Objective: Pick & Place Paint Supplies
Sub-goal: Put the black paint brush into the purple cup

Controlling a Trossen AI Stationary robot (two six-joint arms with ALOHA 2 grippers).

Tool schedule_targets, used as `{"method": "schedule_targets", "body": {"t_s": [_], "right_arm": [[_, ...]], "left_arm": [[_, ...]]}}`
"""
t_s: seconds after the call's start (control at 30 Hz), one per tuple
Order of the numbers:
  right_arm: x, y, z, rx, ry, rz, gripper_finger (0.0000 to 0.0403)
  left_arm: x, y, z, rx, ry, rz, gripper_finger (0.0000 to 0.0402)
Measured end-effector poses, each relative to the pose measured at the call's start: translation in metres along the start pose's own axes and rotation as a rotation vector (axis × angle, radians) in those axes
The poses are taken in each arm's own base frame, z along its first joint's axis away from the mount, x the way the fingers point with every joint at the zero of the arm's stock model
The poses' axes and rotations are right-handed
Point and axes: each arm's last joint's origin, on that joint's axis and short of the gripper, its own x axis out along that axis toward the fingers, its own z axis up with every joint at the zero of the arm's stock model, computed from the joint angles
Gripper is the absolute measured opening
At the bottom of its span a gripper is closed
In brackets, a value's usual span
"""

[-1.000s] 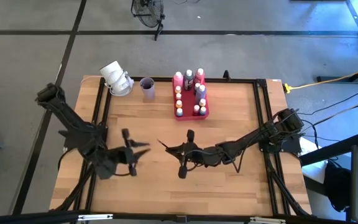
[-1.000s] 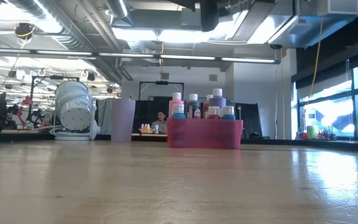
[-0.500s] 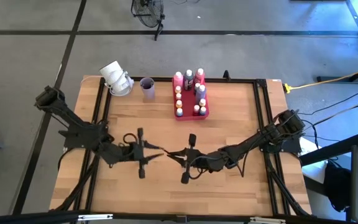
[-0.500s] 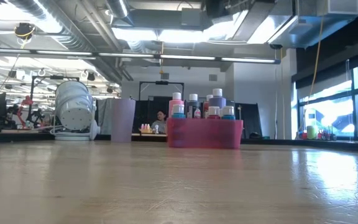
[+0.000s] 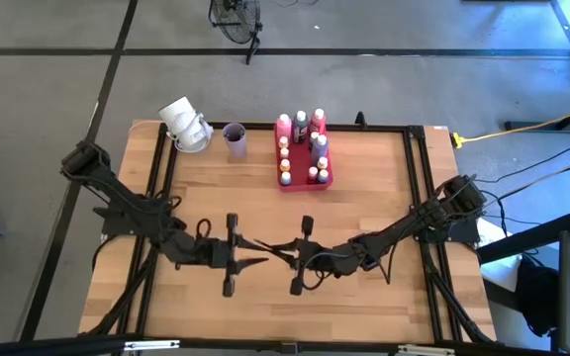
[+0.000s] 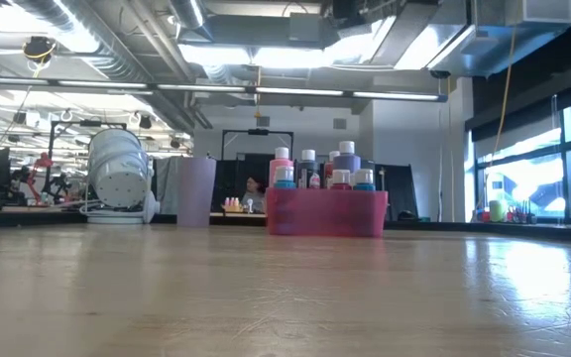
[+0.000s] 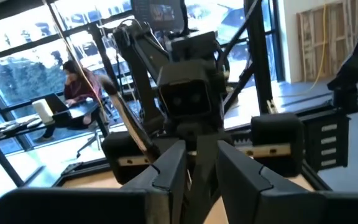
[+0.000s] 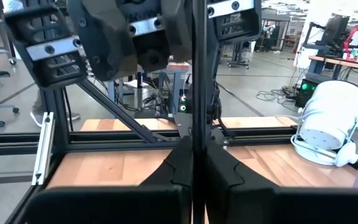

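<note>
My left arm swung in toward mid-counter (image 5: 265, 188) since earlier. My left pincer (image 5: 257, 260) was part open and my right pincer (image 5: 277, 247) was pinching a paintbrush (image 8: 197, 74), tips nearly meeting.

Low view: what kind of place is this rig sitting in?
Most likely a robotics lab or workshop: exposed ceiling ducts, work benches with equipment behind the wooden table, and a person seated at a desk.
</note>
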Motion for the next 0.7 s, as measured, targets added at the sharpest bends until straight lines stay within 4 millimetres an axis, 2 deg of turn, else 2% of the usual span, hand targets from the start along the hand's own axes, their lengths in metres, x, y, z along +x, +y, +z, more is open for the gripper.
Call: {"method": "schedule_targets", "body": {"t_s": [0.4,0.7], "right_arm": [[-0.001,0.0,-0.001,-0.053,0.009,-0.059,0.0015],[-0.002,0.0,-0.001,-0.058,0.009,-0.06,0.0015]], "left_arm": [[-0.002,-0.005,-0.007,0.01,0.054,-0.069,0.0079],[0.0,0.002,-0.011,0.008,0.112,0.091,0.008]]}}
